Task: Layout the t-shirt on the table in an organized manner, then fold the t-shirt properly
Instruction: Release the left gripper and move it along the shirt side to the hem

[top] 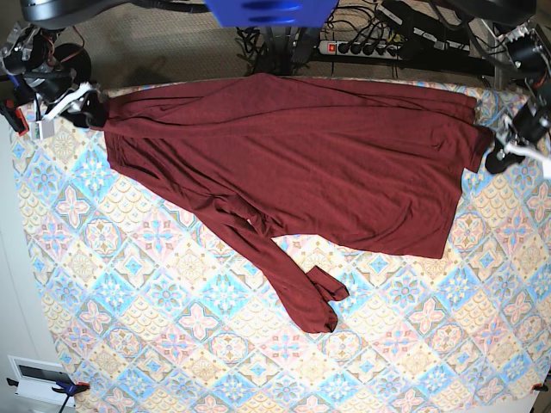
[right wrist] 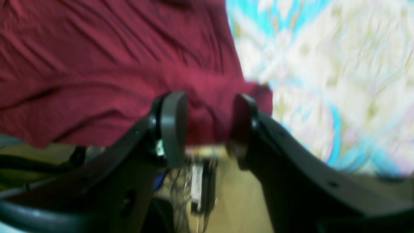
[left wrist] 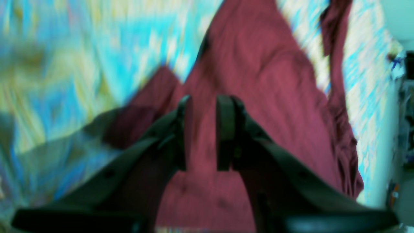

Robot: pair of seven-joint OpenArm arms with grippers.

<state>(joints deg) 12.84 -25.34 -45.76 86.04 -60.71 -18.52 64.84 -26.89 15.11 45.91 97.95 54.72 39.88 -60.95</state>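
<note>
The dark maroon t-shirt [top: 327, 163] lies spread along the far side of the table [top: 172, 344], with one sleeve [top: 301, 292] trailing toward the middle. My right gripper [top: 90, 110] sits at the shirt's left corner by the far edge. In the right wrist view that gripper [right wrist: 207, 129] is open, and the shirt's [right wrist: 97, 64] hem lies well below its fingertips. My left gripper [top: 499, 155] is at the shirt's right corner. In the blurred left wrist view it [left wrist: 204, 132] stands narrow, with the shirt's [left wrist: 258, 64] cloth filling the gap.
A power strip [top: 362, 43] with cables lies on the floor beyond the table's far edge. A blue robot part [top: 267, 10] hangs over the top middle. A white box [top: 39, 379] sits past the near left corner. The patterned tablecloth [right wrist: 323, 81] extends around the shirt.
</note>
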